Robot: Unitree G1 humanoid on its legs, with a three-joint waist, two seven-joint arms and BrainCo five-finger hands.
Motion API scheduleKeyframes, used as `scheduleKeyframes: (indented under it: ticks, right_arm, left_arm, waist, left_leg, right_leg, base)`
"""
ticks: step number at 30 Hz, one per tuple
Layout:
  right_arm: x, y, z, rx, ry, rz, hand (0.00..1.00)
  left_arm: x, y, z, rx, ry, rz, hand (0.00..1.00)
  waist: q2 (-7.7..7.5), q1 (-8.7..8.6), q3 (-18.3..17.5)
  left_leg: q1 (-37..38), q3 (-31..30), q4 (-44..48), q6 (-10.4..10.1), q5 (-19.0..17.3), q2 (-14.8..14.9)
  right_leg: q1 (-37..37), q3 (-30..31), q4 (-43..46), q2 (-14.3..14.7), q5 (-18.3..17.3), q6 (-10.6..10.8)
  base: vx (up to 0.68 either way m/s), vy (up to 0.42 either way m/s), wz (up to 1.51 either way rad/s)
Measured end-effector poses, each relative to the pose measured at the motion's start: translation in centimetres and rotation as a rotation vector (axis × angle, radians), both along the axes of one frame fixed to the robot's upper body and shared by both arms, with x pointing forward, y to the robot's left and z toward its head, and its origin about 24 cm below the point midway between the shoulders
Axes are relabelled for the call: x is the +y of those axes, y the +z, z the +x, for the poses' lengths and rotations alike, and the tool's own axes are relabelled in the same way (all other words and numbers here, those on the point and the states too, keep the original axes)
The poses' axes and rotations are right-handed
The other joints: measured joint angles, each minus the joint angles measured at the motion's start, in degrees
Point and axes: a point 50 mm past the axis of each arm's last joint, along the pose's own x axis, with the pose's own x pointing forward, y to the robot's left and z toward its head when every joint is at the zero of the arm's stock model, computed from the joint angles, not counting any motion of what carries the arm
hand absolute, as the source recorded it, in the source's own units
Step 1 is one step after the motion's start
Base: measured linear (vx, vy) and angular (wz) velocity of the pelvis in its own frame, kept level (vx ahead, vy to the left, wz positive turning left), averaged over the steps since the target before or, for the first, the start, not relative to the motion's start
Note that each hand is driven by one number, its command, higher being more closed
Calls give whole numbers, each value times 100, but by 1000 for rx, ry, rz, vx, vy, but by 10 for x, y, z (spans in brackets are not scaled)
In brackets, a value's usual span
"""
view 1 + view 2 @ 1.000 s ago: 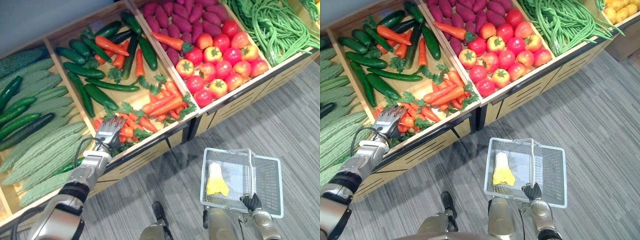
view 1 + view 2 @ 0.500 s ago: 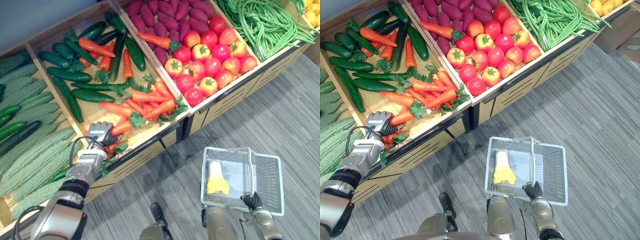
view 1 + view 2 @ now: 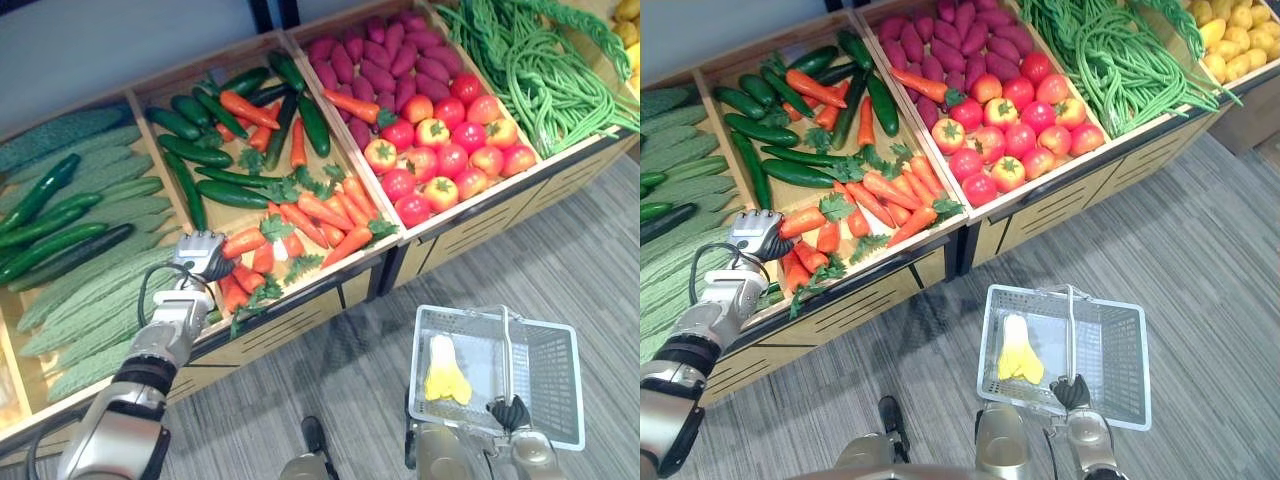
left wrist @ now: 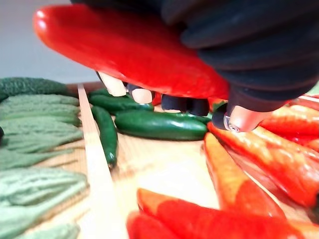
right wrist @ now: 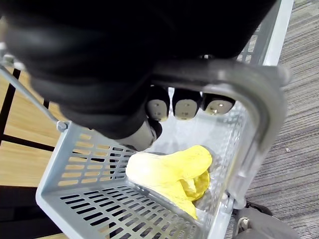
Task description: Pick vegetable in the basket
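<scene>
My left hand [image 3: 203, 257] is at the front left corner of the carrot bin, its fingers curled round an orange carrot [image 3: 243, 242]. In the left wrist view that carrot [image 4: 129, 50] lies across the palm, with the dark fingertips [image 4: 241, 119] wrapped under it and more carrots [image 4: 249, 164] below. My right hand [image 3: 510, 412] is shut on the handle [image 5: 239, 89] of a grey plastic basket [image 3: 545, 390] hanging low at the right over the floor. A yellow vegetable [image 5: 172, 174] lies in the basket.
The wooden stand holds bitter gourds [image 3: 90, 260] at the left, cucumbers [image 3: 200, 160] behind the carrots, then sweet potatoes [image 3: 370, 60], tomatoes [image 3: 450, 150] and green beans [image 3: 540, 60]. The stand's front edge [image 3: 300, 310] lies between the hand and the basket. Grey carpet [image 3: 600, 250] spreads out in front.
My left hand went from open over the carrots to curled round one carrot. The camera has shifted. The right hand keeps its hold on the basket handle.
</scene>
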Motion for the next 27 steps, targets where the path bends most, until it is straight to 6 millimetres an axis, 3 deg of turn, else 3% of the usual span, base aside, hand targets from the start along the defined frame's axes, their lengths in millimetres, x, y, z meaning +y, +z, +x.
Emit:
scheduleKeyframes:
  ticks: [12,20,25,27]
  right_arm:
    - [-3,-12,-28,95,-40,5,100]
    - [-9,-13,-33,123,-94,5,100]
    - [-44,7,-19,80,-64,-121,100]
    - [-67,28,-5,48,3,-235,100]
  left_arm:
    - [-15,10,-2,-56,-82,-3,100]
    - [-28,13,-9,-86,-163,-13,100]
    - [-42,15,-16,-103,-249,-23,100]
    - [-50,15,-22,-105,-300,-30,100]
  waist:
    - [-15,125,-546]
    - [-42,148,-763]
    - [-50,136,-836]
    - [-51,130,-837]
  left_leg:
    - [173,-243,-1,13,19,16]
    - [171,-322,-4,33,70,13]
    - [275,-233,-5,30,68,-1]
    - [377,-44,-5,25,64,-15]
  right_leg:
    - [312,-214,-7,-4,-60,-21]
    - [372,-283,-6,-25,-73,-28]
    - [375,-186,0,-26,-53,-16]
    - [373,-13,6,-11,-19,-15]
  base:
    - [17,-10,9]
    - [-5,-8,7]
    - [21,2,-9]
    - [17,13,-33]
